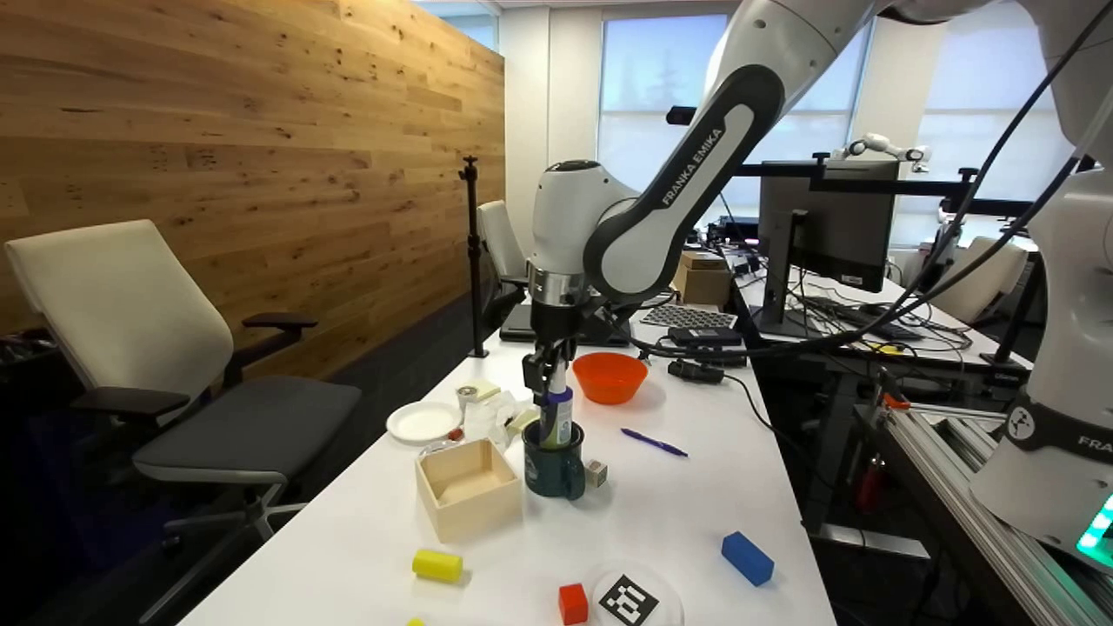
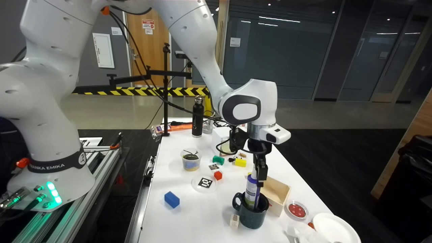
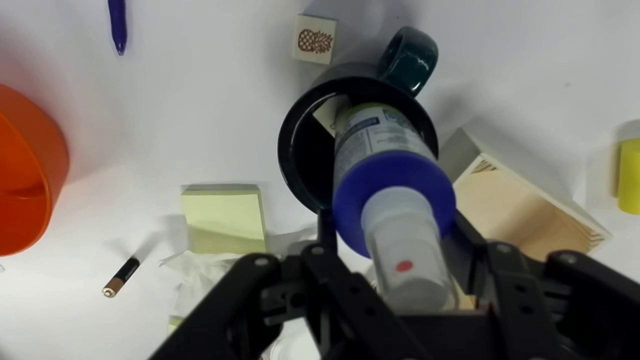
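Your black two-finger gripper (image 3: 394, 222) seems pinched on white-labelled, blue-collared plastic bottle (image 1: 556, 419); bottle tilted, lower part inside dark-green glossy mug (image 2: 251, 217). Step looks like insertion or removal; cannot tell which. Either way, you'd want straight vertical travel, minding mug's rim.

Arched arm (image 1: 687, 187), claw (image 3: 395, 232) downward, gripping

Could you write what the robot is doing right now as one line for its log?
fingers: closed on bottle | bottle: lower end inside mug | mug: upright | beside mug: pineapple-marked block, wooden box
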